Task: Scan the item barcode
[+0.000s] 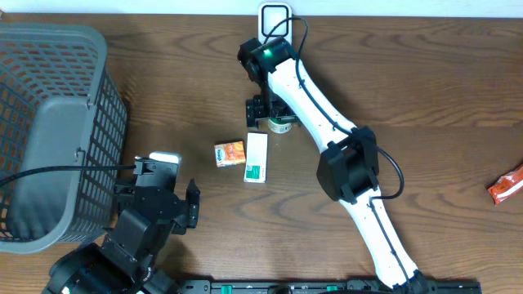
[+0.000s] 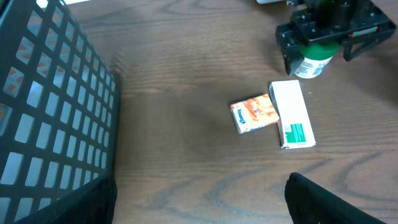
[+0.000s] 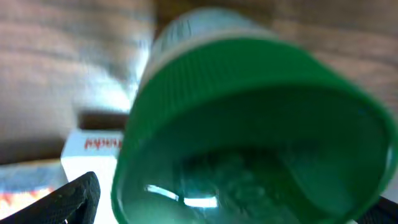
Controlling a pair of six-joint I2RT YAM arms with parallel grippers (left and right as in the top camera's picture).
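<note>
Wooden worktop [image 1: 425,90]. Under the right tool [image 2: 316,50], a green-capped bottle [image 2: 311,65], upright. Between both tools, a white box [image 2: 293,115] touching an orange packet [image 2: 255,114]. Left of the left tool [image 2: 205,211], a grey basket [image 1: 49,139]. Well right of the right tool, a red packet [image 1: 507,186].

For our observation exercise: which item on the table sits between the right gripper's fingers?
The green-capped bottle, under the right gripper; the orange packet and white box lie side by side apart from it.

A small orange pack [image 2: 255,113] on the table carries blue lettering along one edge that seems to read "Kleenex". The white box [image 2: 292,112] beside it has green print, too small to read. The right wrist view shows a red word on it, blurred.
</note>
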